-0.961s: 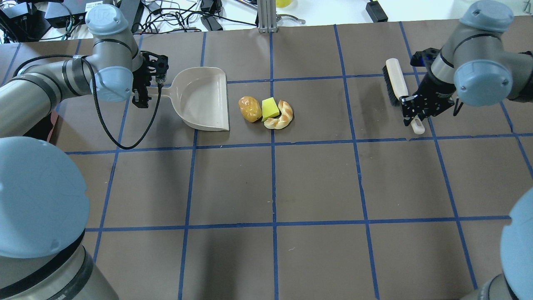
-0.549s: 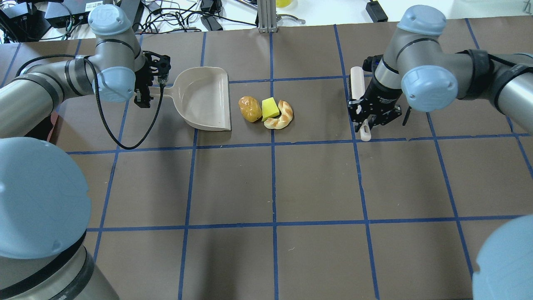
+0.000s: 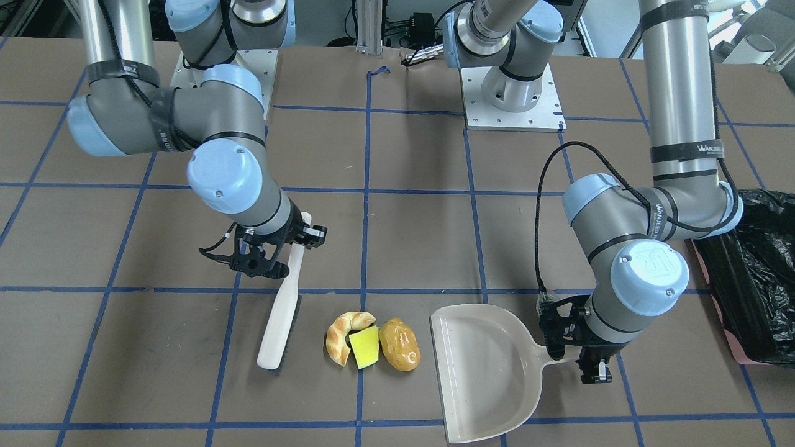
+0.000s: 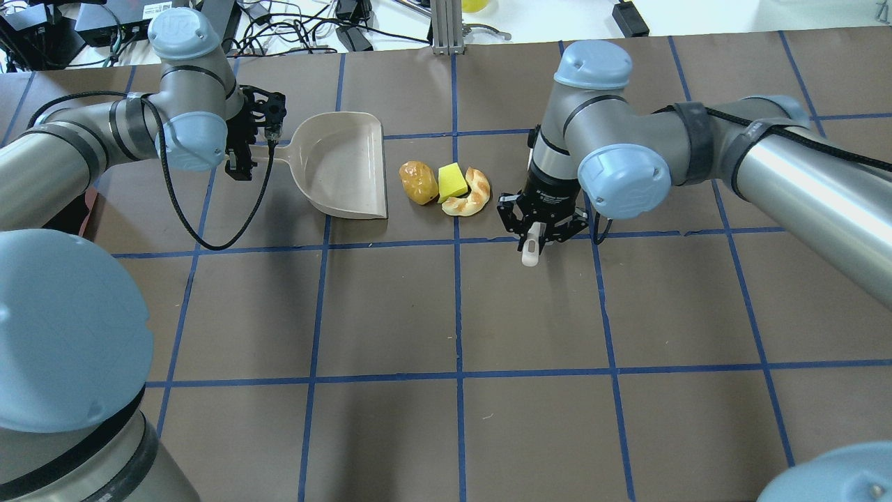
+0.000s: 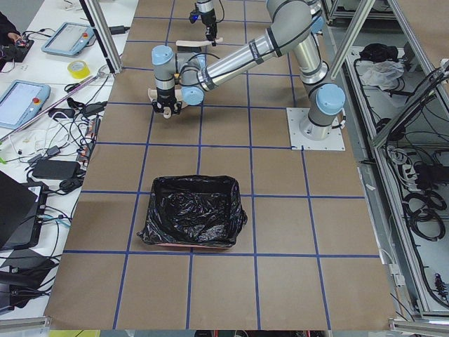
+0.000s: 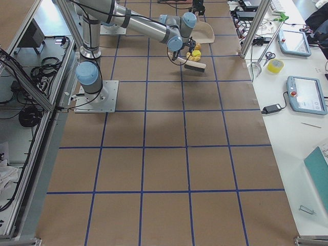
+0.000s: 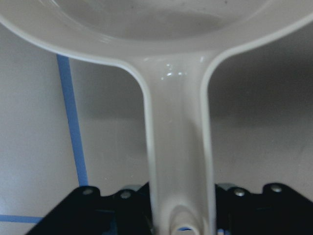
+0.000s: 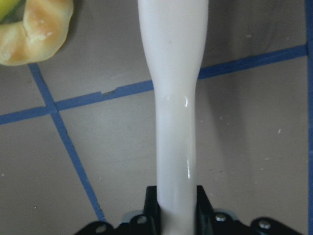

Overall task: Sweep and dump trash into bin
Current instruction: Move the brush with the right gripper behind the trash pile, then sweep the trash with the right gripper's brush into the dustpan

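The trash (image 4: 446,187) holds upper-centre in the overhead view, potato lump (image 4: 417,183), yellow wedge (image 4: 451,181) and croissant (image 4: 475,195), and the right gripper (image 4: 538,233), clamped narrow on the brush (image 3: 281,316) handle, has swung in from the right edge to just beside the croissant. Meanwhile the left gripper (image 4: 240,152) stays pinched on the dustpan (image 4: 341,164) handle. The bin (image 3: 754,279) sits far right in the front-facing view, and a joint cap (image 4: 172,26) reads "UR".

Small gap btwn brush (image 3: 281,316) and croissant (image 3: 340,336).
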### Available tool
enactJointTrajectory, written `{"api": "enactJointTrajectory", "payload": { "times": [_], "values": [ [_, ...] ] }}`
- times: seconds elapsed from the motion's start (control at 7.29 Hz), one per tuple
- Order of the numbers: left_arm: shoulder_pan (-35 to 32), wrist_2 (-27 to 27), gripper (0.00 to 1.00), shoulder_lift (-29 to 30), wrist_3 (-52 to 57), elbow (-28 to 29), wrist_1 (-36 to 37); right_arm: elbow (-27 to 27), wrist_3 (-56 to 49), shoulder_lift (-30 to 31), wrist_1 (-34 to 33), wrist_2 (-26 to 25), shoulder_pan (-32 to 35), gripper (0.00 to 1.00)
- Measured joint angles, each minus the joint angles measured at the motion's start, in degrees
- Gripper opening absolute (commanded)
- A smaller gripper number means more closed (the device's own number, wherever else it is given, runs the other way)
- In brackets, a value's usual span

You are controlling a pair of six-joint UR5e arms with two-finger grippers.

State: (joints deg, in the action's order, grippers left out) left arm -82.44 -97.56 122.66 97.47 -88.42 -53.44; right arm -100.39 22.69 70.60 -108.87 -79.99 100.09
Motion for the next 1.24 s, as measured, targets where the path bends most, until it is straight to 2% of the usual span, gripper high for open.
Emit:
{"api": "enactJointTrajectory", "payload": {
  "times": [0.55,0.96,1.24],
  "values": [
    [-0.21,0.05,0.0,-0.36,0.13,-0.49,-0.07,1.78,9.62,-3.51,-3.69,3.59,7.11,0.0],
    [-0.26,0.09,0.0,-0.52,0.39,-0.77,-0.01,11.47,15.96,-9.82,-4.81,4.93,11.63,0.0],
    [-0.26,0.09,0.0,-0.5,0.36,-0.79,0.0,17.08,19.81,-13.56,-5.45,7.91,14.25,0.0]
  ]
}}
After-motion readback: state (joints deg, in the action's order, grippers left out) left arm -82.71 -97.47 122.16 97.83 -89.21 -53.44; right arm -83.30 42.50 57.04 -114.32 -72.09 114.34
